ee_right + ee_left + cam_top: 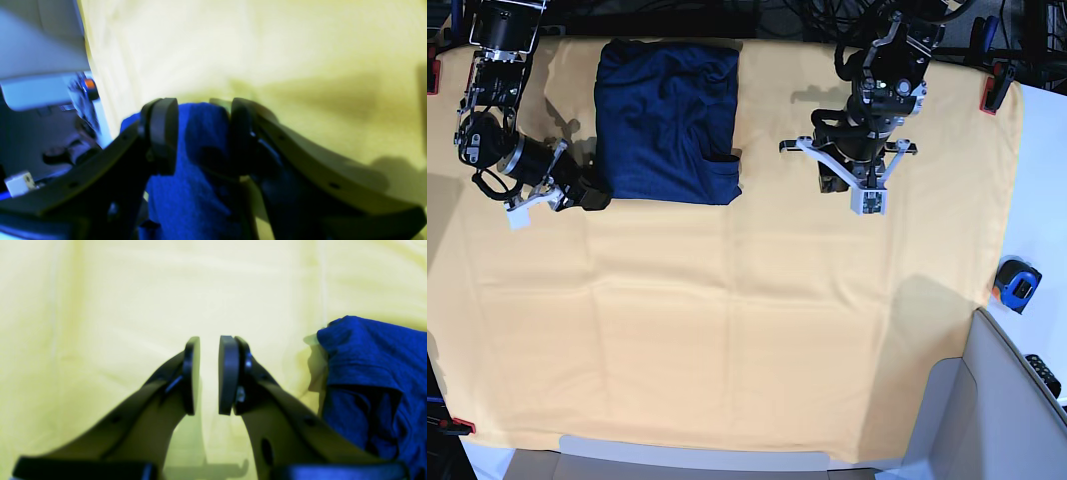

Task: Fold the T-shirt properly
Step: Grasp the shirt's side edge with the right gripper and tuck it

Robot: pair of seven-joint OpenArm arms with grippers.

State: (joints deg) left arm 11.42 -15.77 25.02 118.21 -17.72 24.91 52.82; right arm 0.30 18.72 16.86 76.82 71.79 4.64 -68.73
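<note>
1. As it lies on the yellow-orange table cloth [747, 330], the dark navy T-shirt [667, 120] is a compact, roughly rectangular bundle near the far edge of the table, left of centre in the base view, with some creases across its upper part
2. The right gripper [200, 133] is down at the near left corner of that bundle; in its wrist view blue knit fabric fills the gap between the two dark pads, but it is still part open and not yet clamped on the T-shirt's edge
3. The right arm [497, 140] reaches in from the far left corner, bent low over the cloth
4. The left gripper [209, 375] hangs over bare cloth, just beside the shirt's edge and not touching it; its round pads [229, 373] stand a narrow gap apart with nothing between them, only yellow cloth showing through
5. In the left wrist view a rumpled corner of the T-shirt [373, 373] sits to the right of the fingers, casting a shadow on the cloth
6. A small tape measure [1015, 284] with a blue and orange case lies off the cloth on the white surface at the right
</note>
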